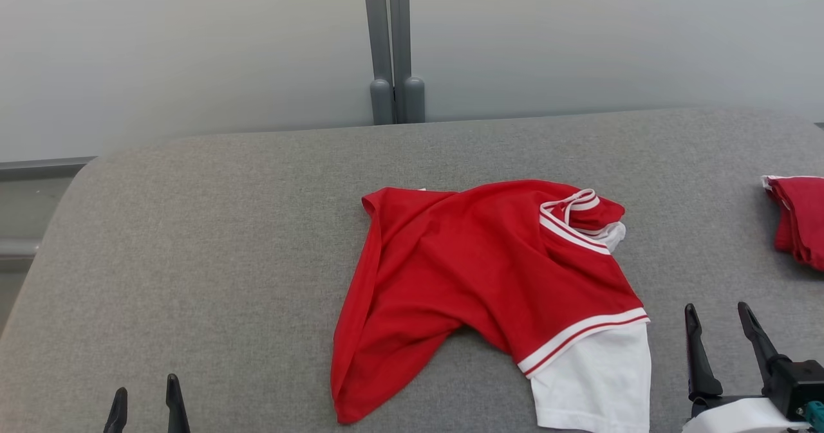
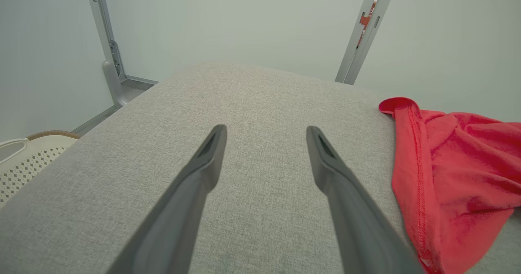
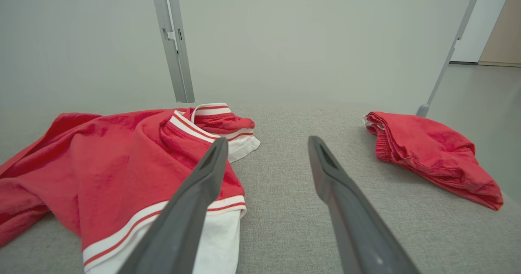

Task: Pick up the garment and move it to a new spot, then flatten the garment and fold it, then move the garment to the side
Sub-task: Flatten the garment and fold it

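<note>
My left jaws stand wide open and hold nothing. Their two dark fingers (image 2: 203,172) point over bare grey cloth, and in the head view only their tips show, at the near edge of the worktop (image 1: 225,259). My right jaws are open just as wide and are empty too. Their fingers (image 1: 696,356) rise from the near right part of the worktop.

The garment (image 1: 489,272) lies crumpled about the middle of the worktop, a little toward my right. It is red, with white and red stripes at the trims and a white sleeve. This white sleeve reaches down to the near edge and lies just beside my right jaws, and in the head view a narrow strip of grey shows between them. The red hem on the other side comes near my left jaws in the left wrist view, but it does not touch them.

To my left the worktop is open and wide as far as its rounded far corner. Beyond that edge, lower down, stands a pale perforated basket (image 2: 24,160). To my right, a second red cloth (image 1: 801,221) lies bunched at the right edge, well apart from the garment, with a bare lane between the two. The far edge runs along a pale wall (image 1: 193,53), where a grey post (image 1: 393,47) stands behind the middle.
</note>
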Available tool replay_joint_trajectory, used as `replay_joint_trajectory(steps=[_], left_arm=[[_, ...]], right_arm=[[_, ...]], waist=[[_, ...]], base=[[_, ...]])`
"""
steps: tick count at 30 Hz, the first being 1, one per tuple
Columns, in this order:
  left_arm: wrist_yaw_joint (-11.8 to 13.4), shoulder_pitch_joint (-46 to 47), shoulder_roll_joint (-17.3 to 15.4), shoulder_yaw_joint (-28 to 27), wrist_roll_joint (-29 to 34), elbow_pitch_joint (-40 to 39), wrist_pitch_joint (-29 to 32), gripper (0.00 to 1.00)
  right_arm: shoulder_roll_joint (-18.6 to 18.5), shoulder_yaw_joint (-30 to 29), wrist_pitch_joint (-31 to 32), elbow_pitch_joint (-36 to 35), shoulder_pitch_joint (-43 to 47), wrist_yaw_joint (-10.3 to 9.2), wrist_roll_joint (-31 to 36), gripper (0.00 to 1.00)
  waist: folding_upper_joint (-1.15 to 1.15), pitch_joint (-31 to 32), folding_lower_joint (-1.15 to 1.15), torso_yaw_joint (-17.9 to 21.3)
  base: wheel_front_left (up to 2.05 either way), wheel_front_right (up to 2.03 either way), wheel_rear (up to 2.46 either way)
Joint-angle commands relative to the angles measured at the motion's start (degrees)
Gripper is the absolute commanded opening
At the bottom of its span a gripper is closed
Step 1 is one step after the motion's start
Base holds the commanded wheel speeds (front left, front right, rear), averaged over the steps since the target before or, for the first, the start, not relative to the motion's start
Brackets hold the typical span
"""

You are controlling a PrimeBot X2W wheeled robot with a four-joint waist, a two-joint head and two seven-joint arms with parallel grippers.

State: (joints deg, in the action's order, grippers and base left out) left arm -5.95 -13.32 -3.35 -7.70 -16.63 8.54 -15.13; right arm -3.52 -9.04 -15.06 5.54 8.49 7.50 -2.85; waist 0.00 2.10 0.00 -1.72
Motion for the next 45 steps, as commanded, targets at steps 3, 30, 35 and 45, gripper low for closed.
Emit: replay_joint_trajectory(steps=[3, 30, 35, 45], left_arm=[[-1.11, 1.07, 0.28, 0.23, 1.45, -0.58, 0.01, 1.0], [-1.59, 2.28, -2.15, 8.76, -0.59, -2.52, 0.0, 1.0], [-1.58, 2.36, -3.87, 16.35, -3.44, 0.51, 0.0, 1.0], [-1.52, 9.56, -5.51, 27.34, -8.23, 11.87, 7.95, 1.0]], right_arm=[[0.16, 0.45, -0.16, 0.2, 0.86, -0.02, -0.24, 1.0], [0.64, 2.49, -0.16, -0.17, -0.75, 0.0, -3.58, 1.0], [0.03, 6.56, 0.83, 6.99, 0.38, 0.0, -2.9, 1.0], [-0.83, 11.4, 14.16, 19.14, -7.05, -0.01, -1.13, 1.0]], waist=[[0.0, 0.34, 0.0, -0.27], [0.0, -1.11, 0.0, 1.81], [0.0, -1.38, 0.0, 1.92], [0.0, -6.45, 0.0, 2.5]], base=[[0.0, 0.0, 0.0], [0.0, 0.0, 0.0], [0.0, 0.0, 0.0], [0.0, 0.0, 0.0]])
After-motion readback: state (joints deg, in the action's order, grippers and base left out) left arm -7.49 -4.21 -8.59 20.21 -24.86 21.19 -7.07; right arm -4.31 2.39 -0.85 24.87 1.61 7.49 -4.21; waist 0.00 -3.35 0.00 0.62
